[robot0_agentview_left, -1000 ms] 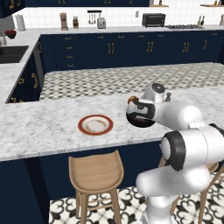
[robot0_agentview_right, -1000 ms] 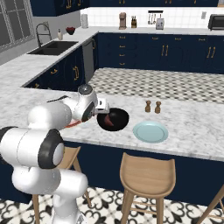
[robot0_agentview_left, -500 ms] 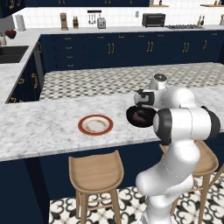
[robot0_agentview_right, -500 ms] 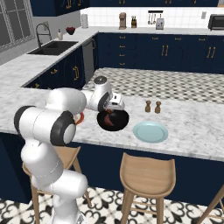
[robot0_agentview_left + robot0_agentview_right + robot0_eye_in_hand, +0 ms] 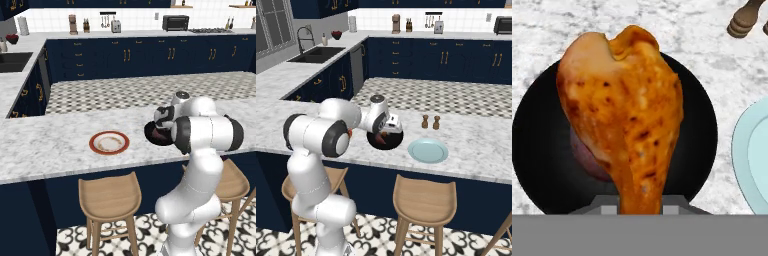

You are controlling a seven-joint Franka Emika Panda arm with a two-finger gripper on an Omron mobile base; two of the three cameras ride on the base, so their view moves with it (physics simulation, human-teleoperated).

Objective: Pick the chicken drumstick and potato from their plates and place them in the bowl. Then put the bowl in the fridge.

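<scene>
My gripper (image 5: 640, 209) is shut on the thin bone end of the golden-orange chicken drumstick (image 5: 624, 115), which hangs over the black bowl (image 5: 542, 165). The dark purple potato (image 5: 587, 162) lies inside the bowl, mostly hidden behind the drumstick. The bowl (image 5: 385, 141) stands on the marble counter between the two plates: the red-rimmed white plate (image 5: 109, 143) to its left and the pale blue-green plate (image 5: 428, 150) to its right, both bare. In the left base view the gripper (image 5: 162, 127) sits just above the bowl (image 5: 152, 135). The fridge is out of view.
Two small brown shakers (image 5: 430, 121) stand on the counter just behind the blue-green plate. Wooden stools (image 5: 107, 197) are tucked under the counter's front edge. Navy cabinets and a sink (image 5: 318, 54) line the far walls.
The arm's elbow has swung up and in toward the base, while the hand has moved right from the bowl's left edge to over the bowl with the drumstick still gripped.
</scene>
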